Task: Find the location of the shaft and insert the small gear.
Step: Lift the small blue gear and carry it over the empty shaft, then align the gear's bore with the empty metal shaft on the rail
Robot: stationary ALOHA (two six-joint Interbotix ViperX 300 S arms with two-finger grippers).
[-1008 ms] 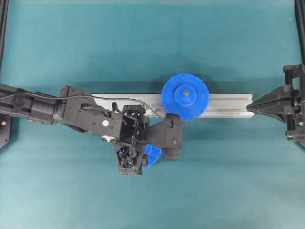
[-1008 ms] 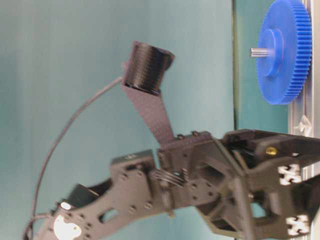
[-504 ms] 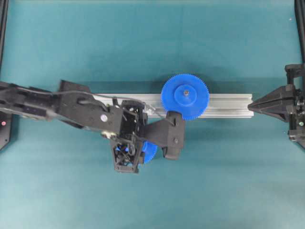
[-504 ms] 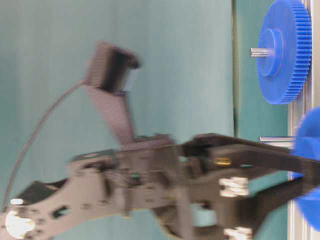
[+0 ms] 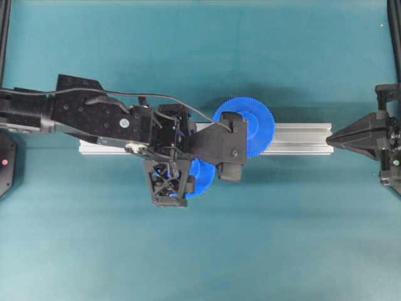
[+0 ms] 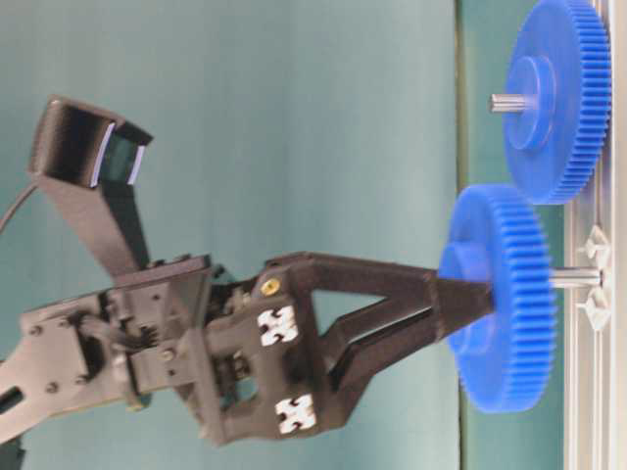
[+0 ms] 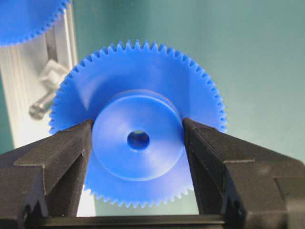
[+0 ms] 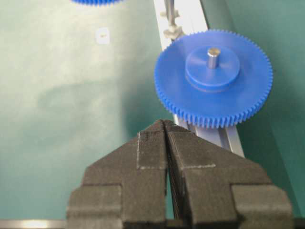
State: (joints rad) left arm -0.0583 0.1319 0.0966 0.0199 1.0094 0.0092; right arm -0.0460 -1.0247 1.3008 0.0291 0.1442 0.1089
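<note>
Beside the rail (image 5: 294,138) that runs across the middle of the surface (image 5: 200,251), the left gripper (image 7: 138,138) has carried the small gear (image 7: 138,138) up from the near side over the last second; half a second ago the gear hung lower and farther off the rail, and now it sits just short of the shaft (image 6: 573,278). The left jaws are clamped on the gear's hub, one pad on each side. From table level the shaft's tip seems to meet the gear's face near the hub, but the wrist view shows the pin (image 7: 42,106) off to the left of the dark centre hole, so I judge the bore not yet aligned. The big gear (image 5: 250,125) stands on its own pin farther along the rail. The right gripper (image 8: 166,138) waits at the rail's right end, jaws closed on nothing. No containers are in view.
</note>
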